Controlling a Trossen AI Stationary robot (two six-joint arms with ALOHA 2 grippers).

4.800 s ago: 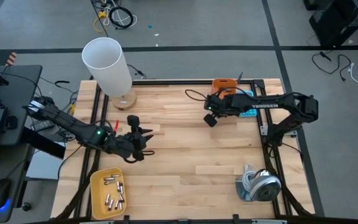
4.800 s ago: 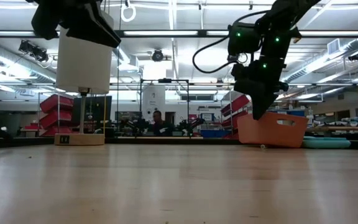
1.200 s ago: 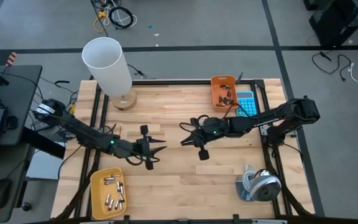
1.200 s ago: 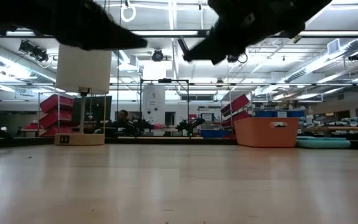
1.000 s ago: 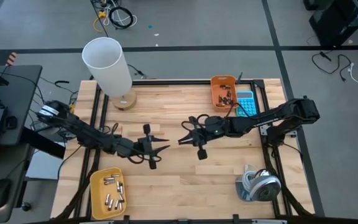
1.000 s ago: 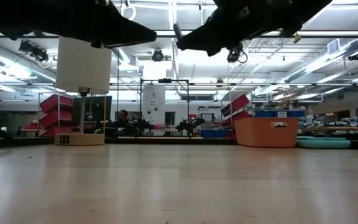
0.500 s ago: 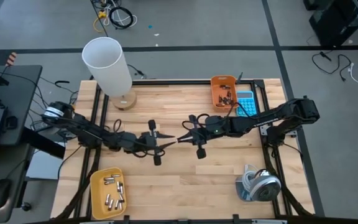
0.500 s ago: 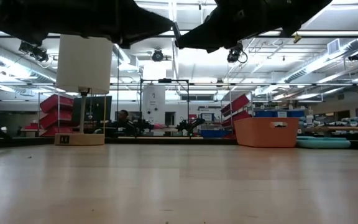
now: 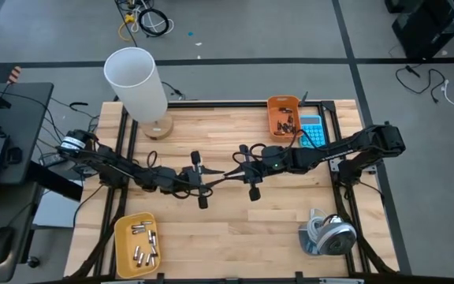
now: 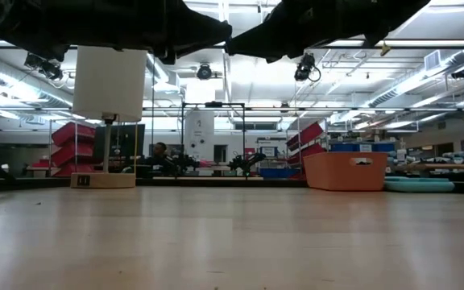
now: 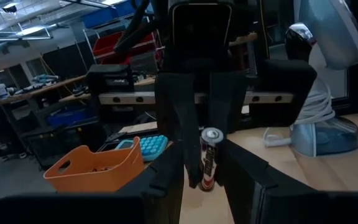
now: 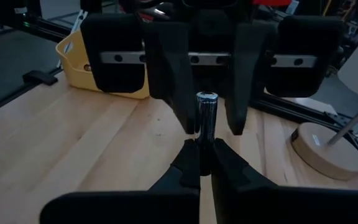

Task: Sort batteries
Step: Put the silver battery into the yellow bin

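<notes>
I have my right gripper (image 12: 204, 152) pinched on a small dark cylindrical battery (image 12: 205, 118), held mid-table between the left gripper's (image 12: 207, 81) parted fingers. Silvery cells (image 9: 142, 243) fill the yellow tray (image 9: 122, 237), dark ones (image 9: 288, 122) the orange bin (image 9: 274, 103); sorting looks nearly finished.

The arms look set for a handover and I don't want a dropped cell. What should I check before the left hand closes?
1. Right hand grips the battery: ok, shut on its lower end.
2. Left hand is open: ok, a finger stands on each side of the battery, with a gap visible on one side.
3. Battery is centred between the left fingers: not yet, it sits close to one finger in the right wrist view.
4. Free length to grab: ok, the upper part sticks out past the right fingers.
5. Yellow tray has room: ok, bare floor shows between its cells.
6. Which container this battery belongs in: cannot tell.
</notes>
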